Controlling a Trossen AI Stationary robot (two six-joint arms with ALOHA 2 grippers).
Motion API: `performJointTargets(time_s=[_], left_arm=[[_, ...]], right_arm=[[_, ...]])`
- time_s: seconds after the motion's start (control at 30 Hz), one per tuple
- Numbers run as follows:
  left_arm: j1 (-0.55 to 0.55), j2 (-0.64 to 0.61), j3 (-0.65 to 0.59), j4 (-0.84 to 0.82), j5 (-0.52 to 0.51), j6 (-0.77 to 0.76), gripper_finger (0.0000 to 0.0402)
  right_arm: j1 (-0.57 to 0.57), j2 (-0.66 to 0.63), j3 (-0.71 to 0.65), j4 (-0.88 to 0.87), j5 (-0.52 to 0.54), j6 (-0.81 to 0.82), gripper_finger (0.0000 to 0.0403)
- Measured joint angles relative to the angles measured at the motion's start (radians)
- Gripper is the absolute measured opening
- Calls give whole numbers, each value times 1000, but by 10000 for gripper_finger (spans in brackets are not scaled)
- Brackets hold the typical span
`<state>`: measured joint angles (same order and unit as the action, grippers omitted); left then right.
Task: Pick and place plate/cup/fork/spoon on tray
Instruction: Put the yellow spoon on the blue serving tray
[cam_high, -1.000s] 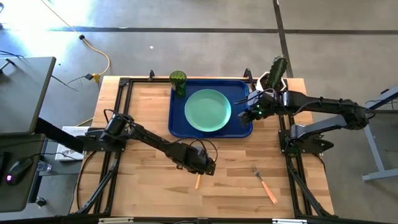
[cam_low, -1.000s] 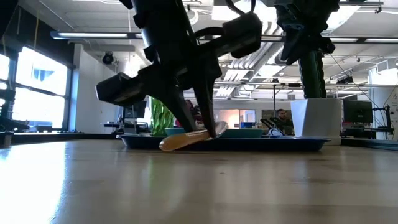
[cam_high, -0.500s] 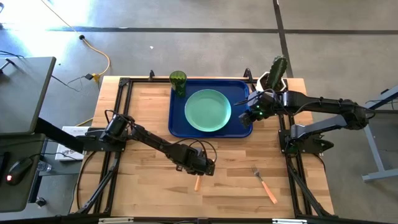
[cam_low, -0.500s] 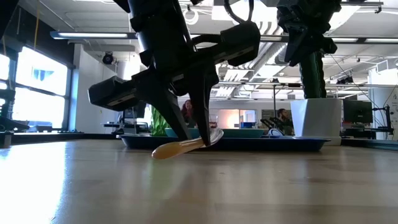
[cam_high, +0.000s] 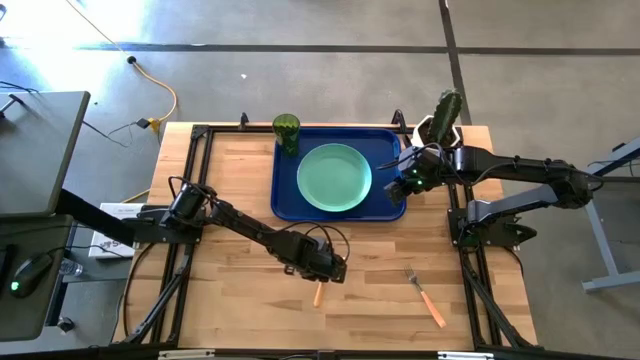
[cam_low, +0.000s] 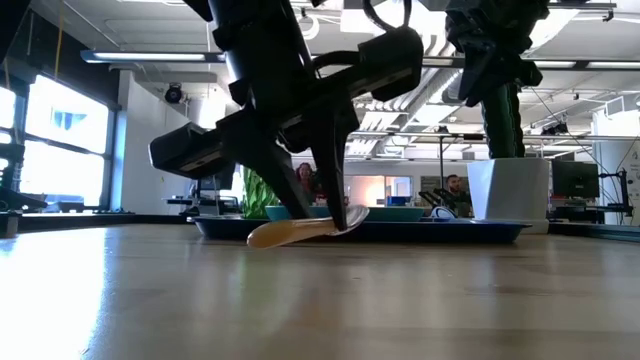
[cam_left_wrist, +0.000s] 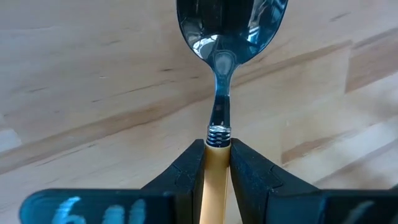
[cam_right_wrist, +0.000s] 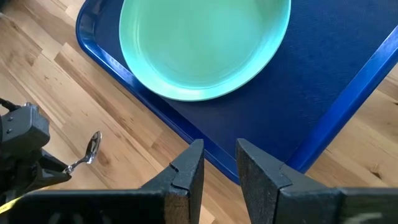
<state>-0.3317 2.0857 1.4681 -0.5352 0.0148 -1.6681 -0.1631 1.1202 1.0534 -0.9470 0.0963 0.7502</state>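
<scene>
The spoon (cam_left_wrist: 227, 37), with a silver bowl and an orange-yellow handle, is in my left gripper (cam_high: 325, 272) over the table's near middle; its handle (cam_high: 318, 293) sticks out toward the near edge. The mint-green plate (cam_high: 334, 177) lies on the dark-blue tray (cam_high: 385, 150). The green cup (cam_high: 286, 128) stands at the tray's far left corner. The fork (cam_high: 425, 295) lies on the table at the near right. My right gripper (cam_right_wrist: 219, 168) hangs open and empty over the tray's right near rim. My left gripper pinches the spoon's handle between its two fingers at the end next to the metal neck (cam_left_wrist: 217, 163). The fingers come from above, pointing down, and lie across the handle. The spoon is tilted: bowl end (cam_low: 352, 215) higher, handle's free end (cam_low: 265, 237) low at the table.
A white pot with a green cactus (cam_high: 445, 118) stands at the table's far right corner, beside the tray. Bare wood lies left of the tray and along the near edge. People and desks show in the room beyond the table.
My left gripper has rocked a little in place with the spoon: the handle's free end dipped toward the table, then came partly back up. My right gripper has stayed over the tray's rim.
</scene>
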Motion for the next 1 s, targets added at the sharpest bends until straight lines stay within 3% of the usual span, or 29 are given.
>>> performJointTargets(time_s=[1.0], left_arm=[[6, 0, 0, 18, -19, 4, 61]], right_arm=[[91, 0, 0, -30, 9, 9, 85]])
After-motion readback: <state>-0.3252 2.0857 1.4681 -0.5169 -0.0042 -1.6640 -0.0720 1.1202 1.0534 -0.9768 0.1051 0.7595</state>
